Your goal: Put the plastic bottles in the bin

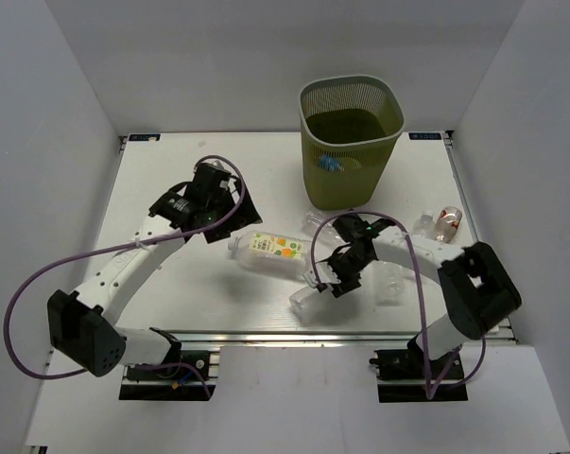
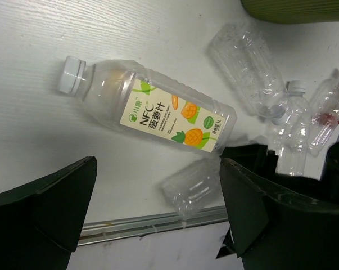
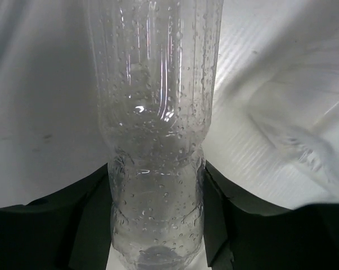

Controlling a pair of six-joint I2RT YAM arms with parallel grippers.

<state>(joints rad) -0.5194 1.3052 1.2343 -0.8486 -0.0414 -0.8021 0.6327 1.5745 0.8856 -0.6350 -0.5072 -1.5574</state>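
The bin stands at the far side of the table, right of centre, with one bottle inside. In front of it, mid-table, lies the labelled bottle. Right of that, a bare bottle lies between the fingers of the right gripper. Further bottles lie towards the right edge.

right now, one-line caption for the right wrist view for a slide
Right gripper gripping a clear, droplet-beaded bottle lying on the white table.

Olive-green perforated bin stands upright at the back; before it, on their sides, lie a white-capped, fruit-labelled juice bottle and an unlabelled clear bottle.
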